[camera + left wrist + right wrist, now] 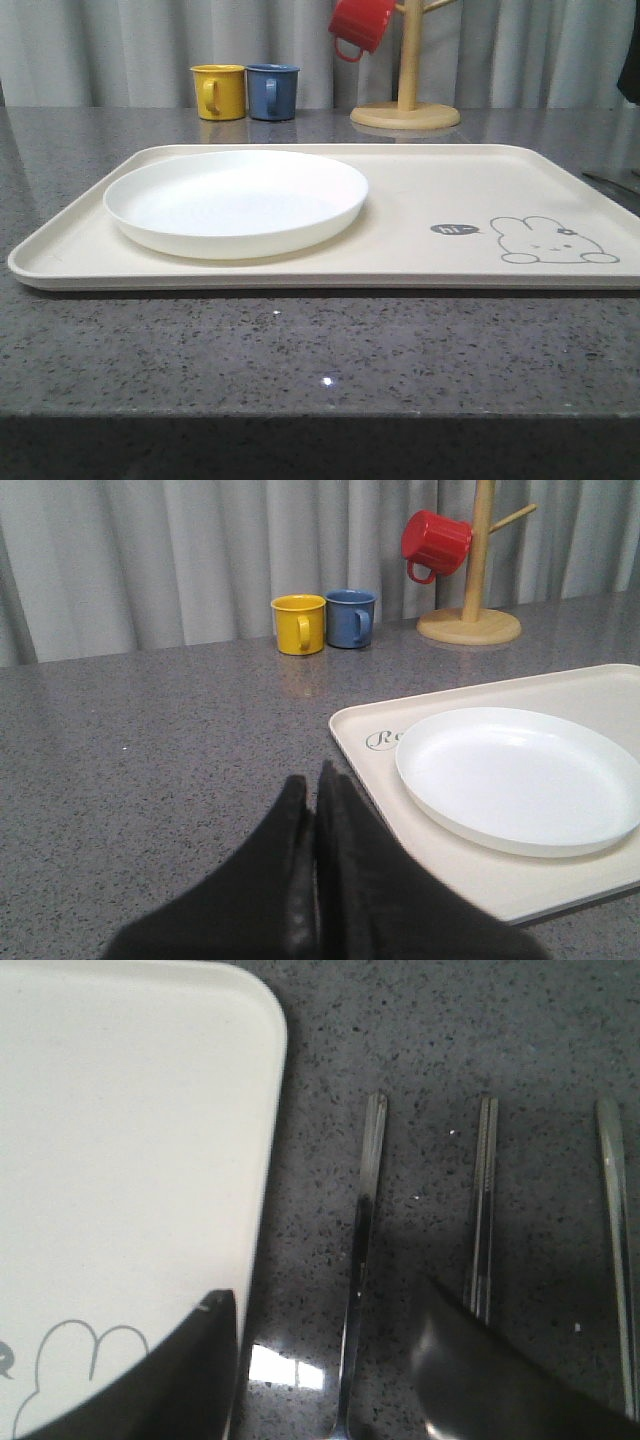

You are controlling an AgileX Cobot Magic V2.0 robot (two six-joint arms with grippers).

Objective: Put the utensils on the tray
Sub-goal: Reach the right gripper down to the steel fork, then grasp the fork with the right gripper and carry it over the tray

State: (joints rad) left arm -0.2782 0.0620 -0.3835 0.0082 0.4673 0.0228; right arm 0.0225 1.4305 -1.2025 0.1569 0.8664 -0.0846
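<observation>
The cream tray (420, 190) lies across the grey table, with the round white plate (236, 200) resting on its left half. My left gripper (313, 780) is shut and empty, hovering over bare table just left of the tray (480, 875) and the plate (520, 775). Above the table to the right of the tray (120, 1160), my right gripper (328, 1300) stands open. A slim metal utensil handle (362, 1240) lies between its fingers, untouched, with its head hidden. Beside it lie the flat chopsticks (484, 1210), then another metal handle (617, 1240).
A yellow mug (219, 91) and a blue mug (272, 91) stand behind the tray. A wooden mug tree (406, 100) at the back holds a red mug (358, 24). A metal utensil end (610, 181) shows off the tray's right edge.
</observation>
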